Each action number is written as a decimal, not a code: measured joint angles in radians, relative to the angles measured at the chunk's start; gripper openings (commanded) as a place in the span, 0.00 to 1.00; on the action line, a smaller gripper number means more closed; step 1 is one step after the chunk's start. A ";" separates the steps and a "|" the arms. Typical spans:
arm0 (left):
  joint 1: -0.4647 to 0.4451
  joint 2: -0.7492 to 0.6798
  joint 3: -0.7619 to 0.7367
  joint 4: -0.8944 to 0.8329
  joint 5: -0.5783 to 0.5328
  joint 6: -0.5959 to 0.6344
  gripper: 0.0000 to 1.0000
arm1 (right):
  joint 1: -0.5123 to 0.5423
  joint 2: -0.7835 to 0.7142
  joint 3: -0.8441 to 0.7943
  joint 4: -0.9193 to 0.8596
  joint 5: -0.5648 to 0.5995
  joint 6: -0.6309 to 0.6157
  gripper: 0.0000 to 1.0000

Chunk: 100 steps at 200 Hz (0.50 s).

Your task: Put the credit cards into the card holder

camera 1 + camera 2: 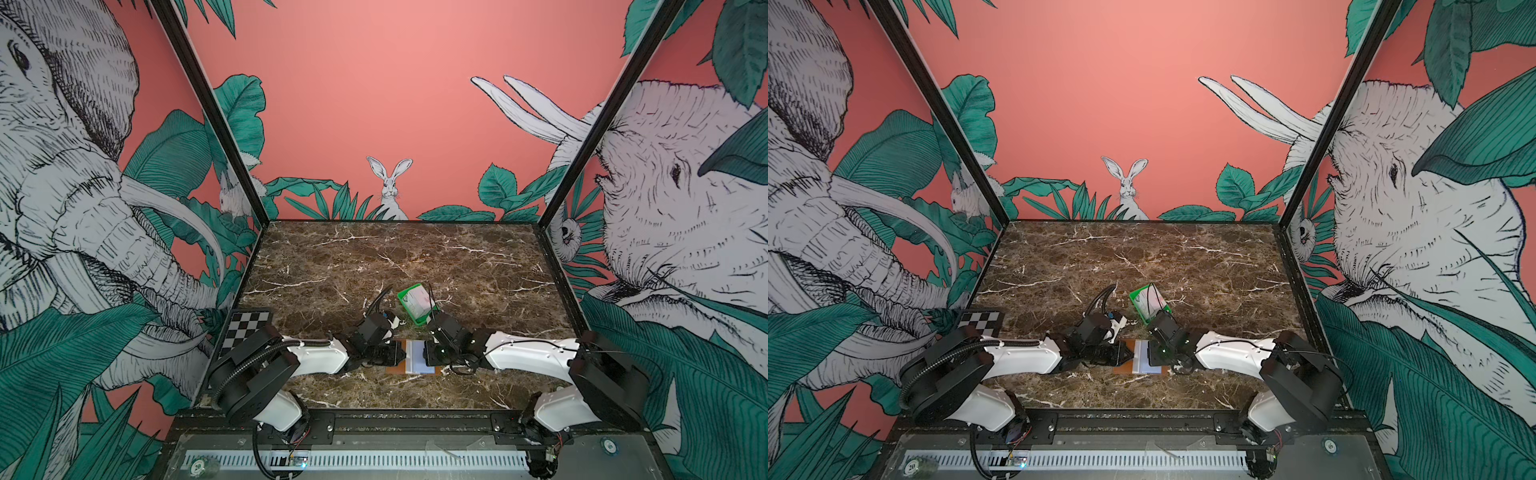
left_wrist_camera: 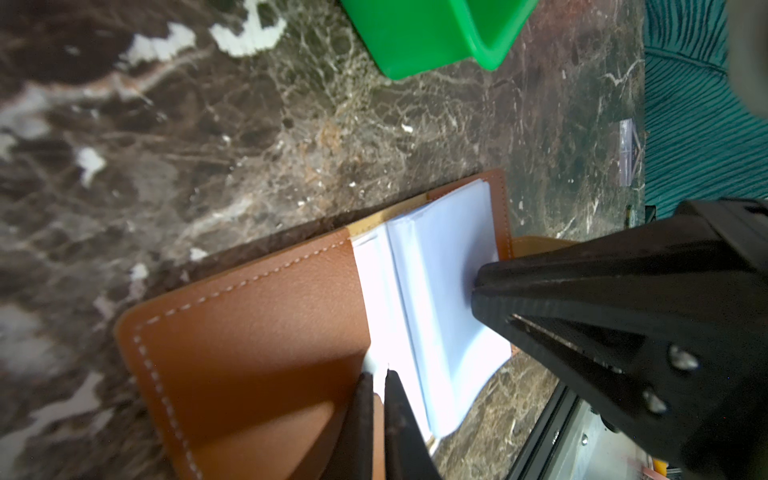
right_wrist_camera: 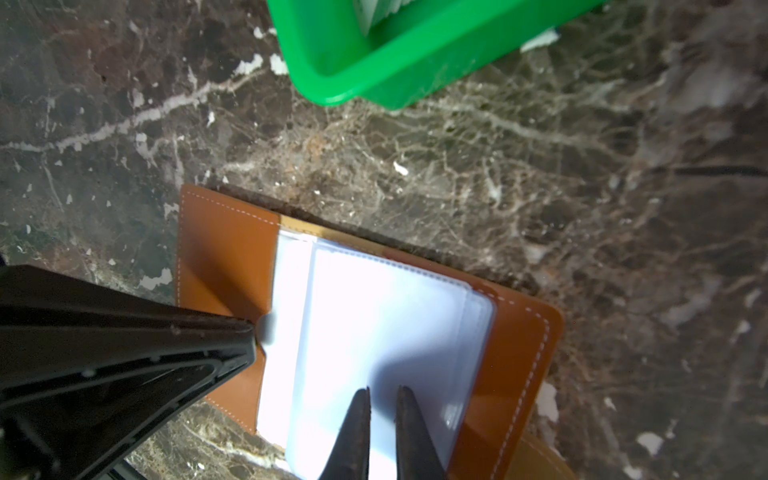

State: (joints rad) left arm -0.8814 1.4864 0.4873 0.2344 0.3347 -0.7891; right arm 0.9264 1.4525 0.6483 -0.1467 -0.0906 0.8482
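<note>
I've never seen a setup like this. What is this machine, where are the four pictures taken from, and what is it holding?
It is a robot with a white left arm and right arm at a marble table. Each arm ends in a two-fingered gripper. Two pictures look down from a camera above and are almost identical. The other two come from small cameras on the wrists, close up. On the table lies a brown card holder, open, with its clear sleeves showing. Behind it stands a green tray with cards in it. The left gripper seems to pinch a sleeve's edge. The right gripper, almost closed, is at the top sleeve. I see no card in either.
</note>
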 measured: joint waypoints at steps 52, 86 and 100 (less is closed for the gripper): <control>0.000 0.000 0.000 -0.001 -0.002 0.000 0.11 | 0.000 -0.033 0.001 0.005 -0.018 -0.020 0.15; 0.000 0.000 0.000 -0.001 -0.002 0.000 0.11 | 0.000 -0.011 0.003 -0.013 -0.011 -0.021 0.15; 0.000 0.000 0.000 0.000 -0.002 0.000 0.11 | 0.000 0.000 0.005 -0.020 -0.005 -0.021 0.15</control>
State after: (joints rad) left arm -0.8814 1.4860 0.4877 0.2340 0.3325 -0.7895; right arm 0.9264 1.4525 0.6529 -0.1665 -0.0952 0.8268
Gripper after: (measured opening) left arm 0.106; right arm 0.152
